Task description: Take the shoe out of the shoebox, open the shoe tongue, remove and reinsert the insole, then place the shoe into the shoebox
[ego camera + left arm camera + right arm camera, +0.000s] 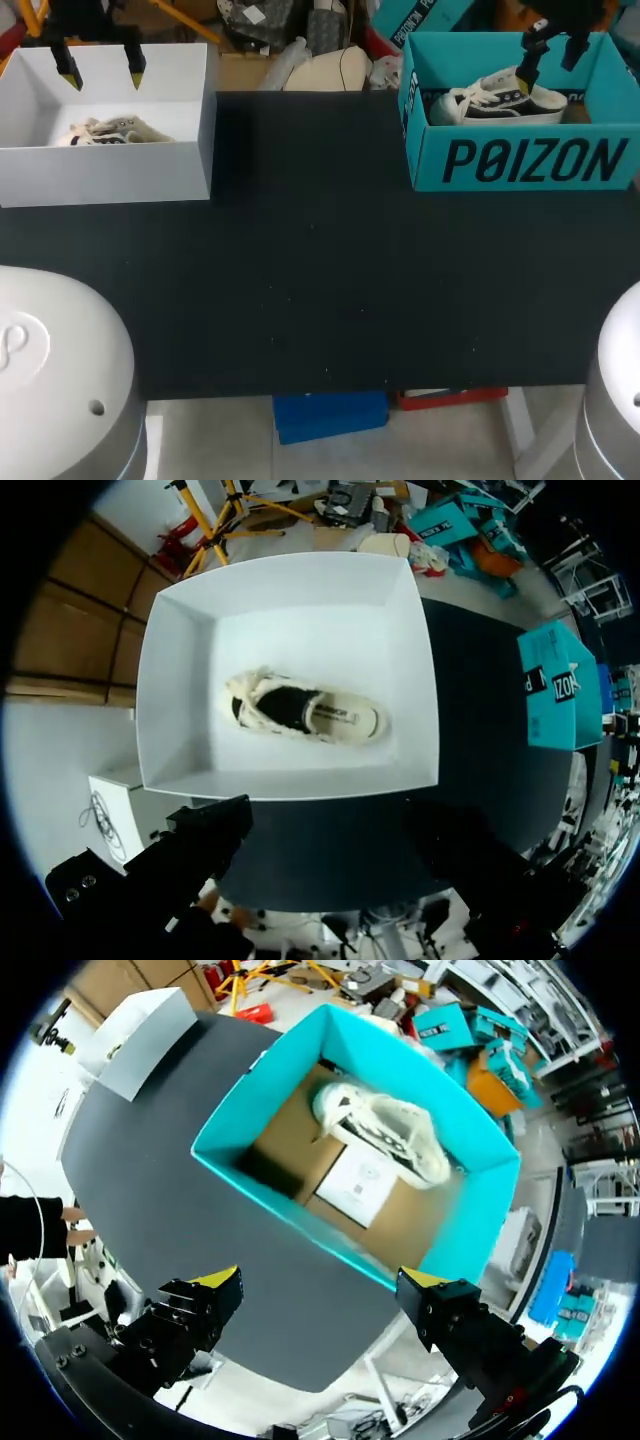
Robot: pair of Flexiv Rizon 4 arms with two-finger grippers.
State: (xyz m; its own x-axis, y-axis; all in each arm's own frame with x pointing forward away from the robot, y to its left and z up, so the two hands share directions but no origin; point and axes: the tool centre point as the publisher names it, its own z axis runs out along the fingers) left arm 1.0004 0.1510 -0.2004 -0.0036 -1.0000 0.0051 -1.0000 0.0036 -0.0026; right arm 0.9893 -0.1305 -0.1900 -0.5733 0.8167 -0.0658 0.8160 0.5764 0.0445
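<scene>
Black table mat (320, 280) spans the workspace, with a shoebox at each far corner. On my left stands a white open-topped cardboard shoebox (110, 175). A cream canvas low-top shoe (110, 130) lies on its sole inside it, roughly in the middle of the floor and clear of the walls, its mouth facing up. The left gripper (101, 70) hangs above this box with its fingers spread wide and nothing between them. On my right is a teal cardboard shoebox (520, 160) holding a black-and-white canvas sneaker (500, 103), which sits toward the far wall beside a white paper sheet (365, 1180) on the brown floor. The right gripper (550, 50) hovers over that box, also wide open and empty. Either shoe should be light. The canvas upper looks soft and will fold under pressure, while the rubber sole gives the only stiff edge. I would pinch across the heel collar, or across one side wall of the upper down to the sole, because a grip there is unlikely to slip. The loose laces would slide or snag, so I would avoid them. The tongue looks floppy enough to be pulled forward by its tip. The insole, which shows in the mouth of the shoe in the white box, is probably thin and bendy, best lifted at the heel end.
</scene>
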